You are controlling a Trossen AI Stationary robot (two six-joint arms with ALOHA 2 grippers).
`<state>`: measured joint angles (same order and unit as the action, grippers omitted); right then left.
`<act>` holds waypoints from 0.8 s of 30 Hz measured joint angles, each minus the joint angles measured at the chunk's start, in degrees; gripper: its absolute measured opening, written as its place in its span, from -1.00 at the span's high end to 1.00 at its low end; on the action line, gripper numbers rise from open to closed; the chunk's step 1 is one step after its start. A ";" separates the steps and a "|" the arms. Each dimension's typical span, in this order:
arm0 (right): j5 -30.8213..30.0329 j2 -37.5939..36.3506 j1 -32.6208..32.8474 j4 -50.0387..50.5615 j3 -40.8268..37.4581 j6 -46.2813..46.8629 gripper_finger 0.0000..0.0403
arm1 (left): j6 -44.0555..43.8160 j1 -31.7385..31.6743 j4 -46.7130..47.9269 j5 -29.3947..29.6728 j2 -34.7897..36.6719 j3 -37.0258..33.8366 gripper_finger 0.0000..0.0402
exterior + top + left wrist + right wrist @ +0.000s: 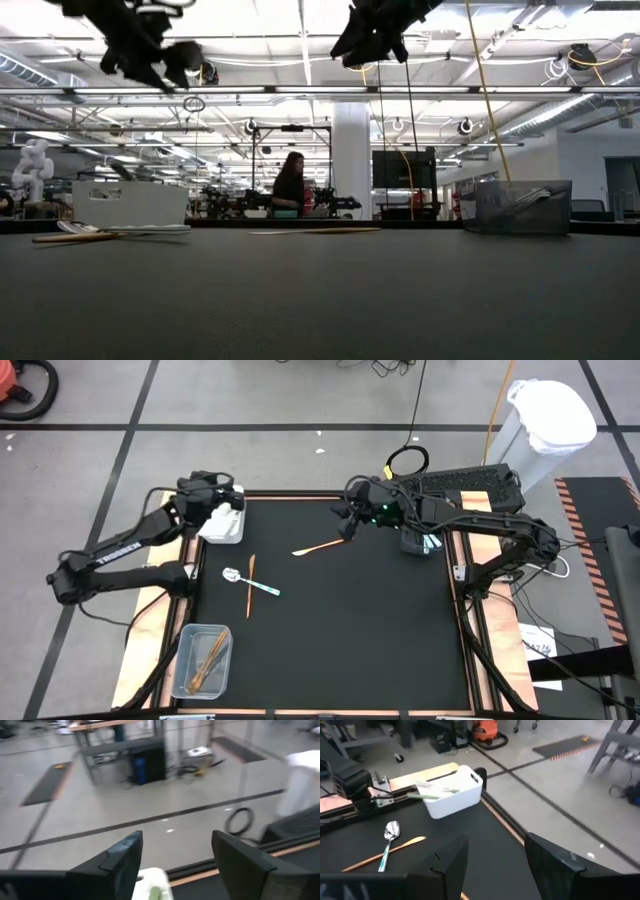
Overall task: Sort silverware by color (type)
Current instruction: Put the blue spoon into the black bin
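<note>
Silverware remains loose on the mat: a spoon (232,574) crossed by an orange utensil (250,586) near the white bin (222,528), another orange piece (318,547) farther off. We hold our left gripper (226,500) over that bin, fingers apart, seemingly after a drop; our right gripper (349,523) hovers spread, empty, beyond it.

Both arms were dark, near-black, built of slim jointed segments — the left arm (120,555) carried a line of white lettering along its long link. Black cables looped beside the right arm (480,525), and a small green light glowed near its wrist. Each gripper — left gripper (177,865), right gripper (497,862) — had two broad, flat, matte-black angular fingers.
</note>
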<state>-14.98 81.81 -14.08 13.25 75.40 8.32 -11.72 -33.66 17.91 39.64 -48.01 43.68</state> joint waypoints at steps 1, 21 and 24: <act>1.32 0.57 -0.50 0.12 0.02 0.88 0.05 | -0.03 0.48 1.28 -1.35 0.56 1.30 -0.21; 23.72 30.25 2.70 -8.28 7.88 8.13 0.05 | 0.08 18.15 3.42 -20.27 0.20 6.78 -0.24; 24.28 34.05 4.64 -8.60 11.59 5.69 0.05 | 0.01 18.35 3.08 -20.20 0.26 6.80 -0.24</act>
<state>9.30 115.86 -9.44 4.65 86.98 14.01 -11.70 -15.31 20.99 19.44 -47.75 50.48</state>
